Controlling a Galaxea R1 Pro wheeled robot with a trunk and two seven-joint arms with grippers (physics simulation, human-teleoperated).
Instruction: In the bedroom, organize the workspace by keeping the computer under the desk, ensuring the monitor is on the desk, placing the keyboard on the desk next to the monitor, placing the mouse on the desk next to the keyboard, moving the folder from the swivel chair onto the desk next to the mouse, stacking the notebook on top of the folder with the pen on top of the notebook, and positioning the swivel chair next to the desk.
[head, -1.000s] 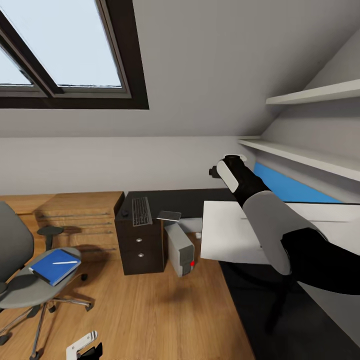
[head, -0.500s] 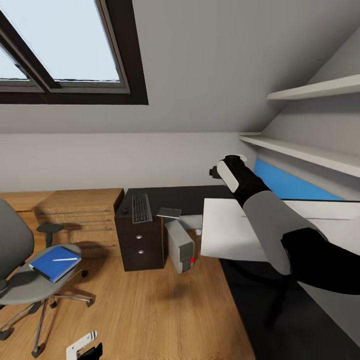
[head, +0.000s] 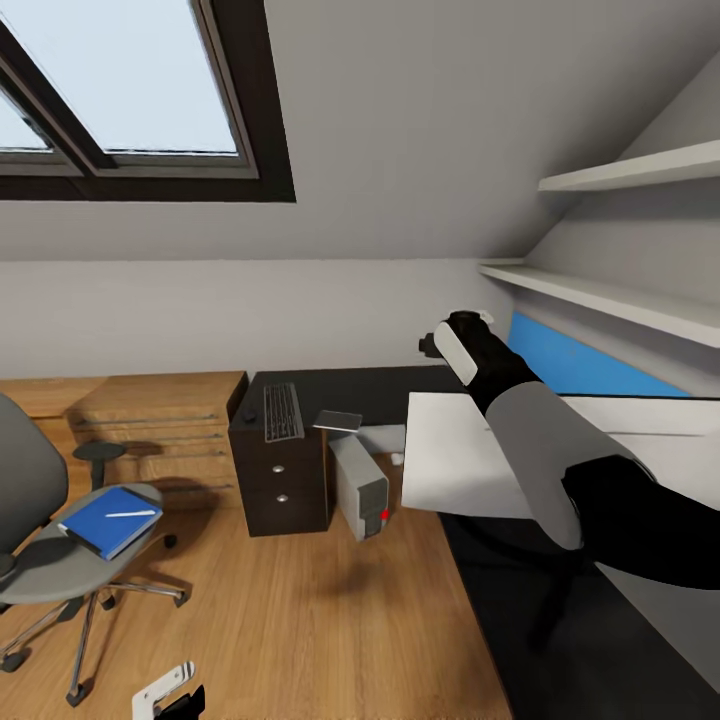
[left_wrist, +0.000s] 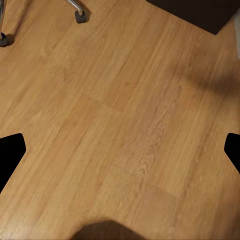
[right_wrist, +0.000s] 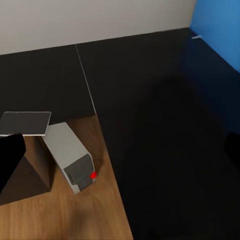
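The grey swivel chair (head: 40, 570) stands at the left with the blue folder (head: 105, 525) on its seat and the white pen (head: 130, 514) on the folder. On the black desk (head: 380, 392) lie the keyboard (head: 283, 411), the small mouse (head: 249, 413) beside it, and the grey notebook (head: 338, 421) (right_wrist: 25, 123). The pale computer (head: 358, 485) (right_wrist: 70, 157) stands on the floor by the drawers. My right gripper (right_wrist: 120, 155) hovers open over the desk (right_wrist: 150, 100). My left gripper (left_wrist: 120, 150) hangs open over bare floor. The monitor is out of view.
A large white flat panel (head: 450, 460) lies under my right forearm; I cannot tell what it is. A blue wall panel (head: 575, 365) and white shelves (head: 600, 300) line the right wall. Low oak cabinets (head: 160, 420) stand behind the chair. A chair caster (left_wrist: 80, 15) is near my left gripper.
The whole head view has shifted slightly, so the desk, computer and chair sit a little higher in the picture. Both arms keep their pose and nothing on the desk or chair has moved.
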